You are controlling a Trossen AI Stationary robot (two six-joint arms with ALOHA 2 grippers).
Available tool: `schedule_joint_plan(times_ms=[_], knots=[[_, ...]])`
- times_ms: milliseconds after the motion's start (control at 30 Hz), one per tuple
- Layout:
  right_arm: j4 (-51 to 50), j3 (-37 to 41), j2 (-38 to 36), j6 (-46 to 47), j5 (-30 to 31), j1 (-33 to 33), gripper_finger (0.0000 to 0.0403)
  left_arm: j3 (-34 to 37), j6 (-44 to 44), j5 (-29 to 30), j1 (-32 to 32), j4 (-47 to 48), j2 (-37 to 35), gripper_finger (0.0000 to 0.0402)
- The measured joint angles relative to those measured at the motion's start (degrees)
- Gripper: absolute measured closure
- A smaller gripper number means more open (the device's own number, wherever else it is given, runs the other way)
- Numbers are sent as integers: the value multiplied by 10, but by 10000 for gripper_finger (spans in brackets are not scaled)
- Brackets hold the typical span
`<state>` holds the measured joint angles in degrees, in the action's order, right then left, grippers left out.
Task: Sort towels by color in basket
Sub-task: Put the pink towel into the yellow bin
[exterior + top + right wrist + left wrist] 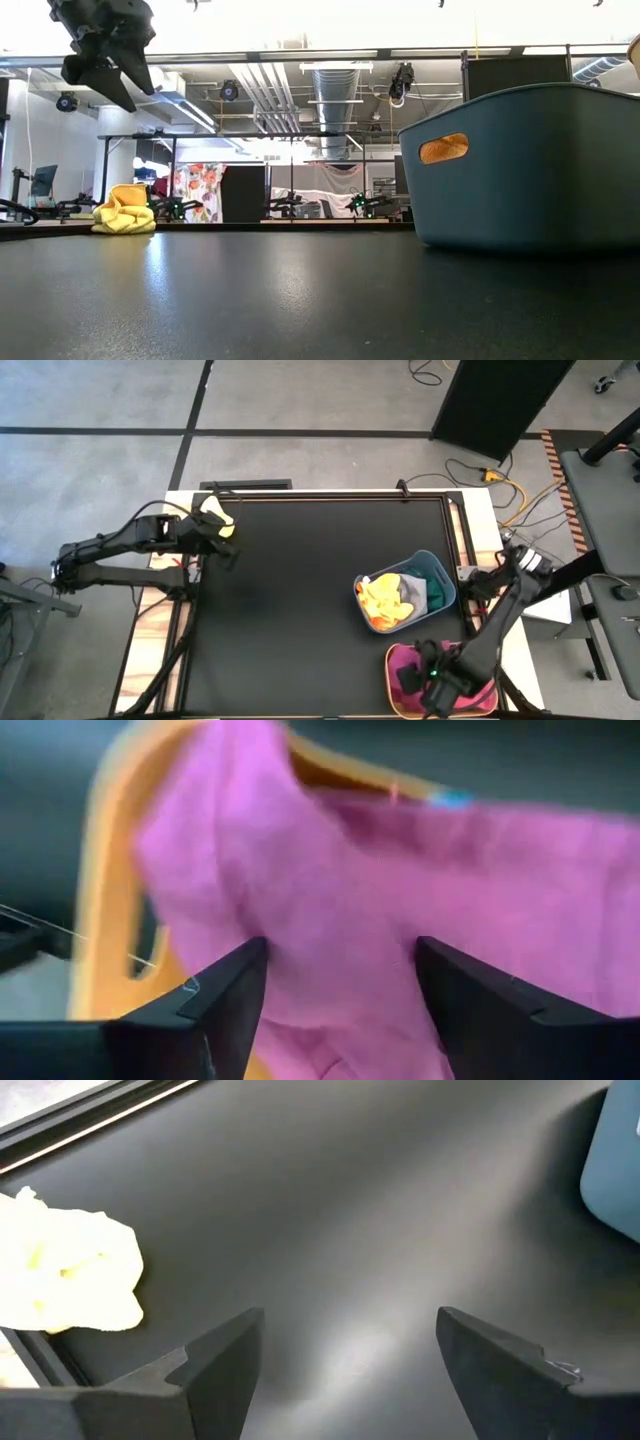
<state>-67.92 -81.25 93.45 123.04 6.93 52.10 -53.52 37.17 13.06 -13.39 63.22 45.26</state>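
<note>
Right wrist view: wide-spread right gripper [335, 1010] over a crumpled magenta towel [400, 890].

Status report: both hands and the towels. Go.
Left hand open, raised near the yellow towel at the table's far-left corner. Right hand open over pink towels in the orange basket. Blue basket holds mixed towels.

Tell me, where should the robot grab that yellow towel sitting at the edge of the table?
Probably by its bunched top. The yellow towel lies crumpled in a soft heap, so folds stick up to pinch. The left end effector, open and beside it, could best come down from above, since the table rail runs close behind the towel.
</note>
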Motion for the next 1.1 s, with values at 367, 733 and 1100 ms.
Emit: schedule_joint_plan(times_ms=[367, 733, 1100], knots=[[168, 92, 102, -20, -95, 1, 158, 0, -2, 1, 0, 1, 18, 122], [137, 75, 22, -28, -101, -20, 157, 1, -8, -16, -43, 17, 43, 122], [104, 29, -156, -162, 50, 10, 138, 1, -19, -14, -227, 20, 114, 122]])
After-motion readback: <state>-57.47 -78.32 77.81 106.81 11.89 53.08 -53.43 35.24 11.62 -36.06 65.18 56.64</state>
